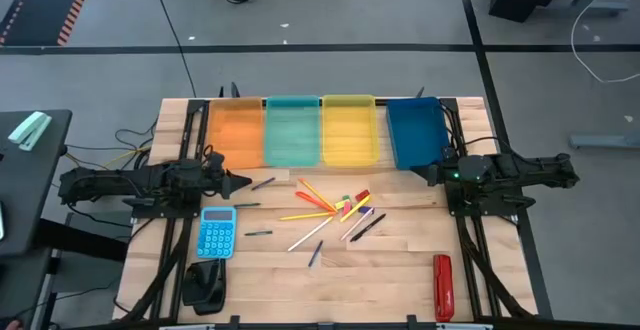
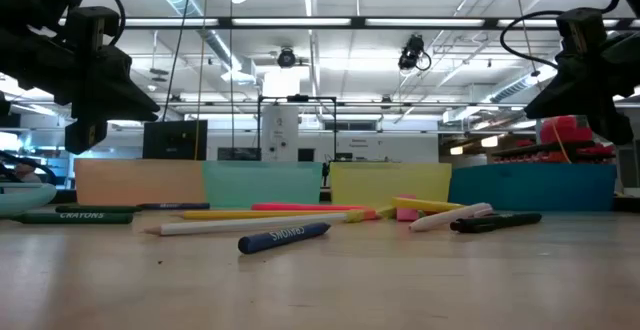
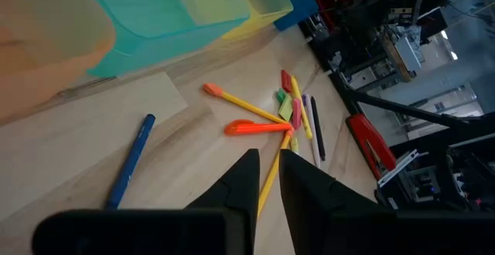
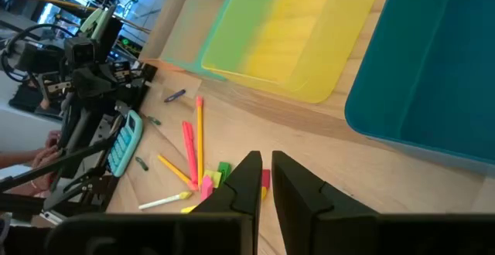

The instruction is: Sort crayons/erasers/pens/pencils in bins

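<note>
Four bins stand in a row along the table's far side: orange (image 1: 235,130), teal (image 1: 292,130), yellow (image 1: 350,130) and dark blue (image 1: 415,130). In the middle of the table lies a loose heap (image 1: 335,208) of yellow and orange pencils, red and orange crayons, small erasers and dark pens. A blue stick (image 3: 131,162) lies nearer my left gripper. My left gripper (image 1: 246,181) hovers slightly open left of the heap, in front of the orange and teal bins. My right gripper (image 1: 421,173) hovers shut to the right, by the dark blue bin's near edge. Both are above the table, touching nothing.
A light-blue calculator (image 1: 217,232) and a black object (image 1: 205,285) lie near the table's left near corner. A red oblong tool (image 1: 442,287) lies at the right near corner. More sticks (image 1: 258,233) lie scattered between the calculator and the heap.
</note>
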